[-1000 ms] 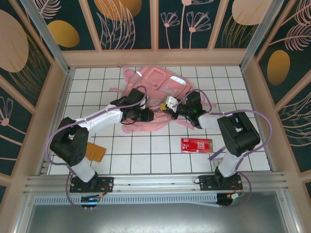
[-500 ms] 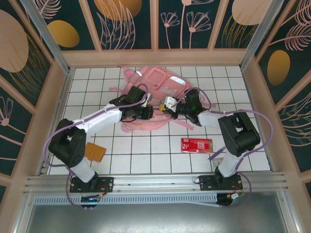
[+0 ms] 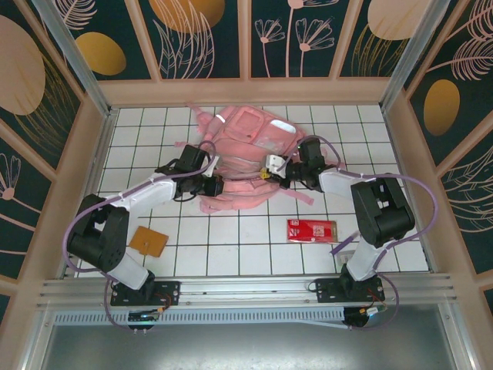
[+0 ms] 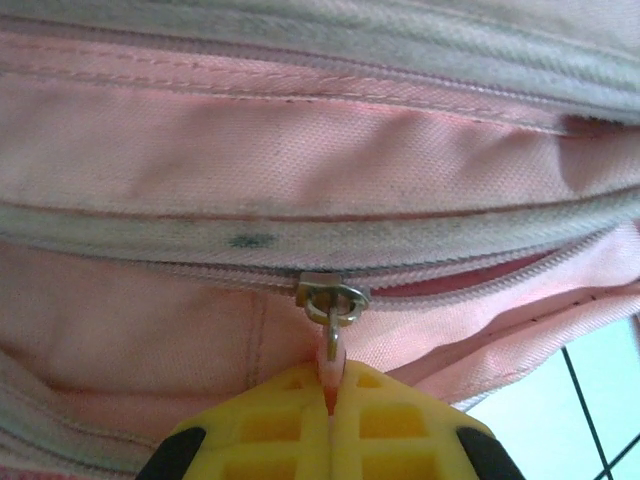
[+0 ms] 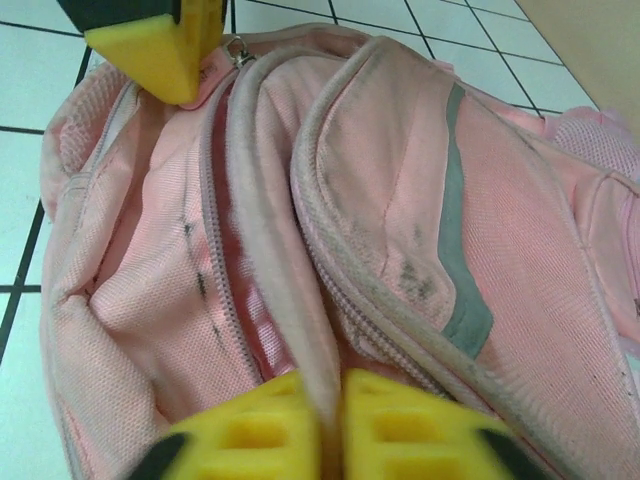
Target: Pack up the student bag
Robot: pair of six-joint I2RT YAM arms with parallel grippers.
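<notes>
Bag [image 3: 248, 146] at upper centre of top view, lying on white tiles [image 3: 231, 239]. Left gripper [image 4: 330, 380], bottom centre of its wrist view, pinching zipper pull [image 4: 333, 345]. Right gripper [image 5: 322, 388] clamped on a bag edge.

Overhead view looking down from behind; 2 wrist views close-up, sharing the student bag [image 3: 245, 146]

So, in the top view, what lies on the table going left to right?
Brown card → bag → red packet.
</notes>
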